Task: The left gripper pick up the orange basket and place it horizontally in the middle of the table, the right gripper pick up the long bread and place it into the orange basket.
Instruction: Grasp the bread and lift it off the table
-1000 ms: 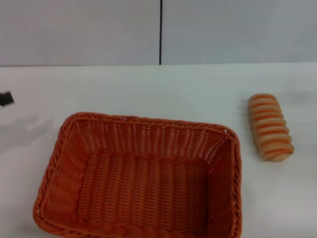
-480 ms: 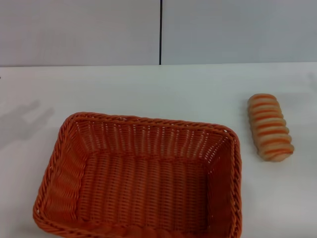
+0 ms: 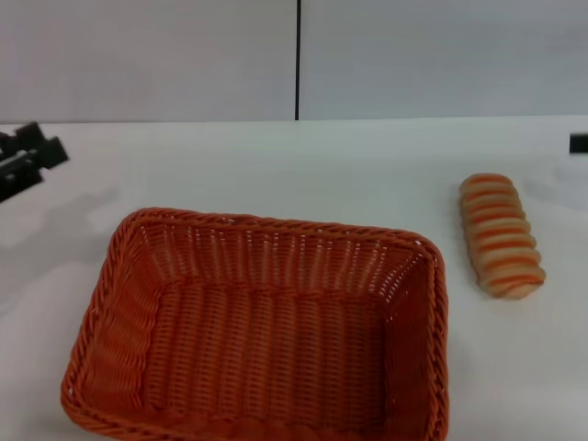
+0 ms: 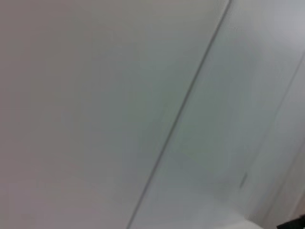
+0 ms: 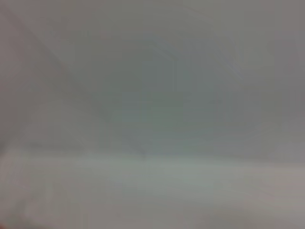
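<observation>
Right, orange basket (image 3: 262, 326) sits lower centre of the head frame, long side running left-right, already flat on the white counter (image 3: 303, 165) and empty. Long bread (image 3: 501, 235) lies right of it, mid-right of frame, close to the basket's right rim but not touching, lengthwise pointing away from the robot.

Left tool (image 3: 28, 158) just pokes in at the upper-left edge, well apart from the basket; can't tell if its fingers are spread or pressed together, too little showing. Right tool (image 3: 579, 142) is a dark sliver at the upper-right edge, above the bread, state can't be told either. Wrist views show only blank wall and counter, nothing useful.

Handling, as a guess: basket looks light but stiff, woven plastic w/ a braided rim, so grab the rim, prob. the near-left short side. Bread looks soft and ridged, squashable; pinch gently across the middle, across its width, so it hangs level and doesn't tip.
</observation>
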Controlling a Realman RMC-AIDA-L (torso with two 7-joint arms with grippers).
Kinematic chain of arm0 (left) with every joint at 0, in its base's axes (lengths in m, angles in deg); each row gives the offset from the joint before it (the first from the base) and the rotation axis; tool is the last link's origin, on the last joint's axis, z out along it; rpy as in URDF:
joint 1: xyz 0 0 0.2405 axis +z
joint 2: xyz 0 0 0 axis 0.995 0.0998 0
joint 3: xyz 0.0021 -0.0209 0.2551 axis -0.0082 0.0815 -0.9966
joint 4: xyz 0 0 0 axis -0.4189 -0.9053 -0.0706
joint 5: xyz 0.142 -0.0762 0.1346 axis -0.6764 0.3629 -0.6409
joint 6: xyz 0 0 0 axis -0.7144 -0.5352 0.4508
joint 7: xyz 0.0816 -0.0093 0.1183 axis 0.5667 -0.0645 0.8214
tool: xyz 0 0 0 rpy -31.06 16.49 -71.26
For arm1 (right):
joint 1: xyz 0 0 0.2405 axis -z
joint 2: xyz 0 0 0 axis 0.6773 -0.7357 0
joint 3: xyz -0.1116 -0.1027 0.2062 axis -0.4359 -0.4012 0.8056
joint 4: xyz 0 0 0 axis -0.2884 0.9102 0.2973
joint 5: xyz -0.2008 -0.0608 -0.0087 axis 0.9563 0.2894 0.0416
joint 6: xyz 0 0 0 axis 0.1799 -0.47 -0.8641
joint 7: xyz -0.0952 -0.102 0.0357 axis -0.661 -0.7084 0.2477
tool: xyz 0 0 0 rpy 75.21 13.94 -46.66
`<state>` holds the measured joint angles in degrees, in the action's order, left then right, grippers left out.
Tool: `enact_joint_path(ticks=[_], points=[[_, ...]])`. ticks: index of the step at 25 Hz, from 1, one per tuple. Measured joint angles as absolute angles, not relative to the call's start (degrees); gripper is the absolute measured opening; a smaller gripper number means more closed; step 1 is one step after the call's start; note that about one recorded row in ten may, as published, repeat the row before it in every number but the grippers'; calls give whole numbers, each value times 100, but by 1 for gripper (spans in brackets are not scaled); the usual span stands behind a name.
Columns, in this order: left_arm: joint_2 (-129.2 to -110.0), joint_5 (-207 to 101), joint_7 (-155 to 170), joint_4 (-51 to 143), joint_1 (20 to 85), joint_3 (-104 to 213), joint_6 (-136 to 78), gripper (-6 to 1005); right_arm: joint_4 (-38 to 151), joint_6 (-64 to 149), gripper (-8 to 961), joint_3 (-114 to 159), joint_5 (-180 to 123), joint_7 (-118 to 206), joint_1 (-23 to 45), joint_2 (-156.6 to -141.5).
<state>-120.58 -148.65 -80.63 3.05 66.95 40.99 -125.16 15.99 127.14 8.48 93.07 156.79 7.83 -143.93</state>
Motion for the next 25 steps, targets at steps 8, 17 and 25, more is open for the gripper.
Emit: enact_joint_path(ticks=[8,17,25], points=[[-12221,-14865,-7897,308,6663,3556,-12274,586,1581,13078,680,-435,11613,16681,-533,-14242],[-12238,-14846,-7766,513,6656,3551,-12274,586,1778,12567,677,-1789,11660,17274,-793,-14560],[-12235,-14757,-7702,588,6709,3623,-12238,586,2385,12143,674,-2045,11686,17333,-1107,-14716]])
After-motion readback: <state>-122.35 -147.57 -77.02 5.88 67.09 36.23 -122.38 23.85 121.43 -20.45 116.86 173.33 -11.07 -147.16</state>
